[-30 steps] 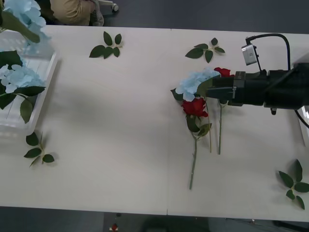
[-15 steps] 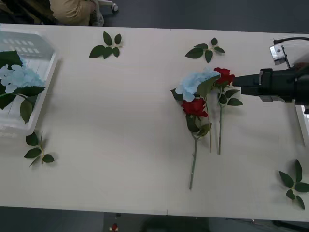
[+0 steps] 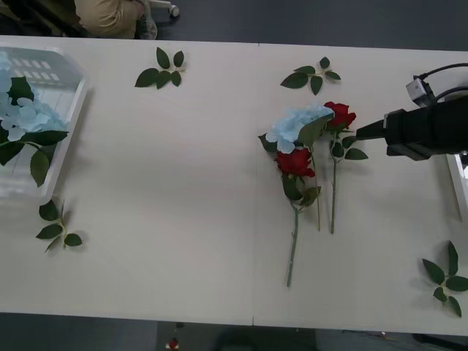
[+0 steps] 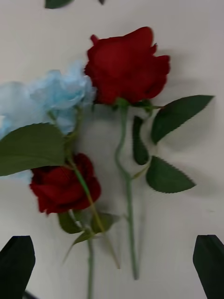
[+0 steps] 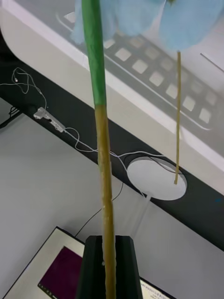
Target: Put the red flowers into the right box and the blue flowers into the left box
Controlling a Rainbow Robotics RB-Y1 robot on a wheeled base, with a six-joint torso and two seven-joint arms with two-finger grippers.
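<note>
— Flowers, front view? 2 red flowers and a blue flower lie together mid-desk; more blue ones fill the left box. The right hand hovers just beside them.

— Right wrist view?

— Its fingers are spread wide above both roses.

— Left wrist view?

— The left hand is clamped on a blue flower's stem, over the box.

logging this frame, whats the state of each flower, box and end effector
left end effector: shut on a blue flower stem
right end effector: open, beside the pile, holding nothing
red flowers: two lying on the table
blue flower on table: lying across the roses
left box: holds blue flowers
right box: rim sliver, contents unseen
</note>
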